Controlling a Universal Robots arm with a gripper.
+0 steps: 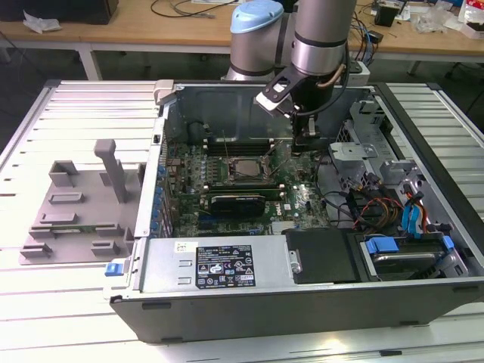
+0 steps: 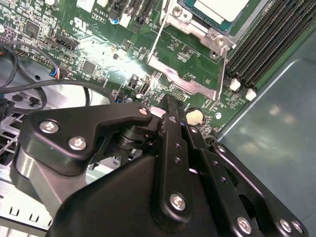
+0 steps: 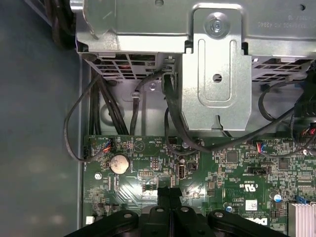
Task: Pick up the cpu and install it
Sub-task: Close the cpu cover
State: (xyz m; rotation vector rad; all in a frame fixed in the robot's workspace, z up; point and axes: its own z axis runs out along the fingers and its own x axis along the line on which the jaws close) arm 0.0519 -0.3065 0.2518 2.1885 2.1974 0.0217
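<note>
ROBOT AT WORK: A single robot arm (image 1: 321, 38) reaches into an open computer case (image 1: 302, 310) lying on a white slatted table (image 1: 45, 318). Its gripper (image 1: 308, 145) is low over the green motherboard (image 1: 302, 200), just to the exterior view's right of the processor socket (image 1: 221, 172). The two fingers (image 3: 164, 200) are pressed together with nothing between them. The one cpu (image 2: 219, 7) lies in the socket, apart from the gripper, its pale top cut off by the picture's edge in the second wrist view. Whether the metal retaining frame (image 2: 185, 74) is latched is hard to make out. Room is tight: a metal drive cage (image 3: 212, 74) and black cables (image 3: 106, 106) stand close on the exterior view's right, and the case's far wall (image 1: 227, 106) is just behind. One coin cell (image 3: 119, 164) sits near the fingertips. One grey tray (image 1: 76, 204) rests on the table at the exterior view's left, well apart from the gripper, with open table around it
</note>
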